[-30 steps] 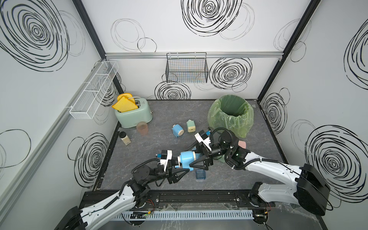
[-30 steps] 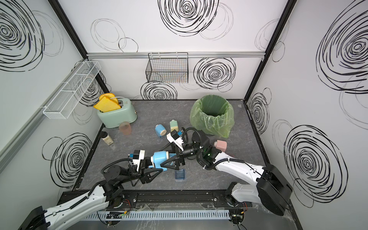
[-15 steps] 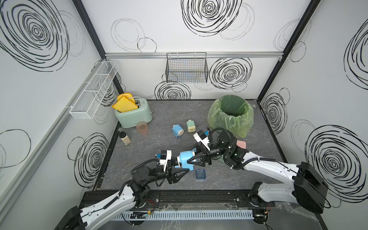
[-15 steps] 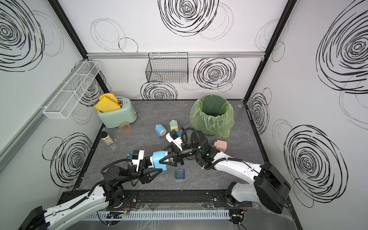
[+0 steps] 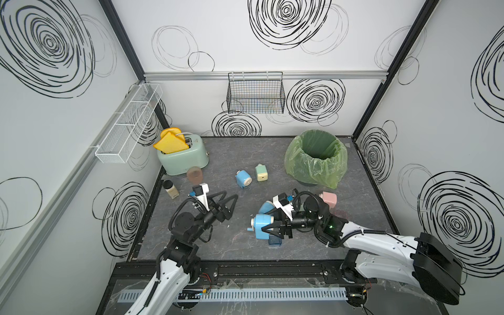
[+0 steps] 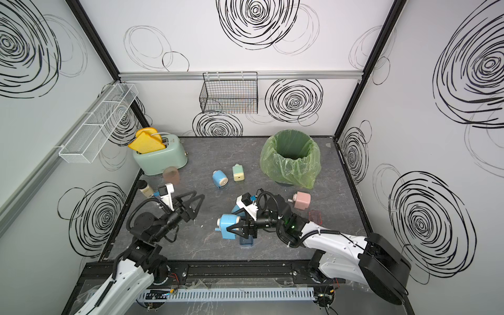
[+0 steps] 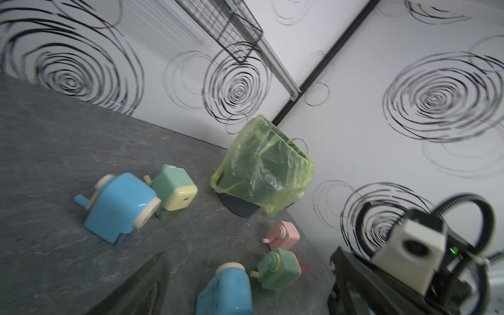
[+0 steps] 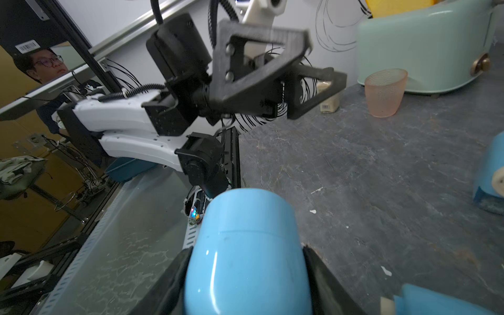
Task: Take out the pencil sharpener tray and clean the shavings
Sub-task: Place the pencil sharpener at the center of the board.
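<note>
Nearest, a small translucent blue tray (image 5: 274, 241) lies on the grey stone-patterned tabletop (image 5: 240, 251) directly beneath the right gripper (image 5: 266, 225), seemingly free of any housing. Its contents cannot be made out. Just above it, the right gripper's jaws are set at a middling width and clamp the flanks of a light-blue plastic crank pencil sharpener (image 5: 259, 222); the right wrist view shows a black finger (image 8: 174, 281) pressed to each side. Opposite the sharpener's crank end and well apart from it, the left gripper (image 5: 231, 195) hangs raised with its jaws spread wide, holding nothing. Beyond both grippers, a second blue sharpener (image 5: 243, 177) and a pale yellow-green sharpener (image 5: 261, 172) sit side by side. A pink sharpener (image 5: 329, 199) lies beside the right gripper's wrist. Farthest beyond the right gripper stands a round waste bin lined with a green plastic bag (image 5: 313, 169). Judged from this layout, the tray's removal looks done, while tipping its shavings into the bin remains.
</note>
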Available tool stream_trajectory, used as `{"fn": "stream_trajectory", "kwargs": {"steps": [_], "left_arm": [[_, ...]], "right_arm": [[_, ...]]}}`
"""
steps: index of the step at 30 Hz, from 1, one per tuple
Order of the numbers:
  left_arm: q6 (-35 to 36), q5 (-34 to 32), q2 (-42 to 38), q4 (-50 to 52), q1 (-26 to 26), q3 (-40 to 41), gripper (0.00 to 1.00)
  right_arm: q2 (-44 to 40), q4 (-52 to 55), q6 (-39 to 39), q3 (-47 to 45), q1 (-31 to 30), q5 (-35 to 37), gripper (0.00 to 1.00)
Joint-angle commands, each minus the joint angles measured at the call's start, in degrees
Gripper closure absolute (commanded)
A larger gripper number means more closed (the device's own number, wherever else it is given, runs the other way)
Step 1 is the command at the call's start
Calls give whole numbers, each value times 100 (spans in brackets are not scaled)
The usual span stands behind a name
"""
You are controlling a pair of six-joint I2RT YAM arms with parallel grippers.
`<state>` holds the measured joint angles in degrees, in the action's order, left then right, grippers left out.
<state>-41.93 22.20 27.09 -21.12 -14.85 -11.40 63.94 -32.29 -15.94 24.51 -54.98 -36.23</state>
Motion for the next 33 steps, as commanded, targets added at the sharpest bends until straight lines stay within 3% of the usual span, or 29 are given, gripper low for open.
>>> {"fn": "stream_trajectory", "kwargs": {"steps": [1, 6, 12, 15, 22, 30, 33], "left_arm": [[54, 81, 608, 669, 165, -624, 3], [589, -324, 1217, 1197, 140, -1260, 3], [769, 518, 2803, 1614, 238, -2126, 3], [904, 528, 3179, 1738, 261, -2390, 3], [968, 539, 4044, 1873, 304, -2700, 3], [686, 313, 4973, 1979, 273, -3115, 3], [665, 295, 5371, 2022, 254, -3424, 3]], "right_arm": [[95, -639, 365, -219, -320, 627, 63], [557, -1370, 704, -534, -850, 1415, 62], [1361, -2424, 1176, -793, -1366, 2397, 63], [1586, -2765, 1512, -917, -1606, 2833, 63], [2234, -3017, 1742, -852, -1756, 2938, 59], [2641, -3317, 1853, -876, -1812, 3067, 46], [2577, -3104, 1894, -830, -1839, 3076, 34]]}}
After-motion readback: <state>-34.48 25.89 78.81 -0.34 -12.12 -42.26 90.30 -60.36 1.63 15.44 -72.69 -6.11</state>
